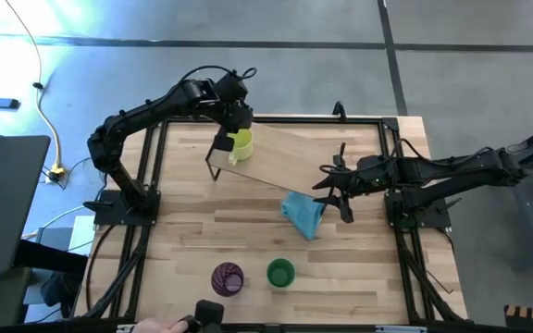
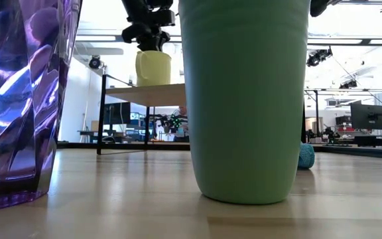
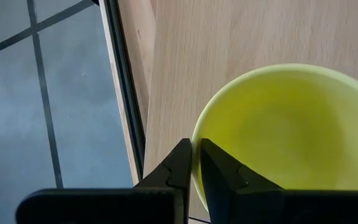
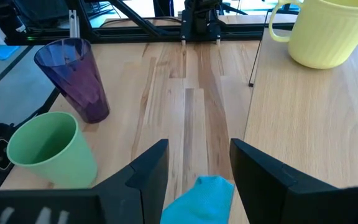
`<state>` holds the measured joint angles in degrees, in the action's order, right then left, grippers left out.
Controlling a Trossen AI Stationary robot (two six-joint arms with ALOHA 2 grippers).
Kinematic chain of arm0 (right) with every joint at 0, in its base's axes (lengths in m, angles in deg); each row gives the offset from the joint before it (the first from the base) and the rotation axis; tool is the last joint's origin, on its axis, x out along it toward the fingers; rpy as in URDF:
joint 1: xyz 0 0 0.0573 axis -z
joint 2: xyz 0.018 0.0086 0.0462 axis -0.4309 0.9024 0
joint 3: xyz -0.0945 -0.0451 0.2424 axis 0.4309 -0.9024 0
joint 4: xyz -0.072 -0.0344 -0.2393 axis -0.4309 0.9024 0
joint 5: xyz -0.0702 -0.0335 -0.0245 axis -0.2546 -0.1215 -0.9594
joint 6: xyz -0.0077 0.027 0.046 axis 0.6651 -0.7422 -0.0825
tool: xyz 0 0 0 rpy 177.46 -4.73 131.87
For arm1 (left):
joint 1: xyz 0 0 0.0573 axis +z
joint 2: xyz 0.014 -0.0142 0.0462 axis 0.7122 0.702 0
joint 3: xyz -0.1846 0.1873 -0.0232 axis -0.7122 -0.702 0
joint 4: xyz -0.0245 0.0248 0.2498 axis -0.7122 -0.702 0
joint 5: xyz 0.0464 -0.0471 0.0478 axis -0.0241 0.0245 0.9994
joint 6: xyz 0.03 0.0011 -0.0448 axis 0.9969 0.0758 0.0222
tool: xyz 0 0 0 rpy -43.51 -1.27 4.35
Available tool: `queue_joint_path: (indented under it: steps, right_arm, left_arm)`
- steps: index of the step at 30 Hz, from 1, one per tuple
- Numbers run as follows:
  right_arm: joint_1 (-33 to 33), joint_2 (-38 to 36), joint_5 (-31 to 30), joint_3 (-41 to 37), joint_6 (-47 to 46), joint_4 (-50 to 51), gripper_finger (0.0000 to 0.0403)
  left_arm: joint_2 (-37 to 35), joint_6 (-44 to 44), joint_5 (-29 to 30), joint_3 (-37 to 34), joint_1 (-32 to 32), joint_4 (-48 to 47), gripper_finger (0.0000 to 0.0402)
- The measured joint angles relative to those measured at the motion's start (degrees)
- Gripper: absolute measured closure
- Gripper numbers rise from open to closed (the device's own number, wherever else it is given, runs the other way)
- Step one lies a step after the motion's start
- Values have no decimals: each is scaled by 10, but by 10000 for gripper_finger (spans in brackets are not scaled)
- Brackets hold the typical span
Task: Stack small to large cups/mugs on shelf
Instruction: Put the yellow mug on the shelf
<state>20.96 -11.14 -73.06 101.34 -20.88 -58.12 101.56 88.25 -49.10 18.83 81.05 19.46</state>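
Left claw (image 1: 230, 129): closed narrowly on the rim of the small yellow ribbed mug with a handle (image 1: 240, 142), one finger inside the rim and one outside, as seen in the left wrist view. Mug located on the light wooden rectangular shelf on thin black legs (image 1: 294, 153), near the shelf's left end and close to its edge.

Right claw (image 1: 333, 191): partly open, holding nothing, hovering above the slatted wooden counter (image 1: 202, 231) just beside the crumpled blue cloth (image 1: 303, 215).

Risks:
- Mug near the shelf edge; likely to tip or slide off if released while tilted or dragged outward on withdrawal.
- Rim grip thin; possible slip or rotation of the mug around the fingers.

Surroundings:
- Medium green plastic cup (image 1: 280, 273) and tall purple ribbed tumbler (image 1: 228, 277) upright on the counter's near side, just beside each other, well apart from the shelf.
- Blue cloth between the shelf and the two cups, directly under the right claw's approach path; possible snag.
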Motion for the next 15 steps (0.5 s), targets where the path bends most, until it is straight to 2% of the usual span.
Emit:
queue_joint_path:
  steps: [15]
  right_arm:
    - [0,0,0,0,0,0,240]
  left_arm:
    - [0,21,-10,0,0,2,382]
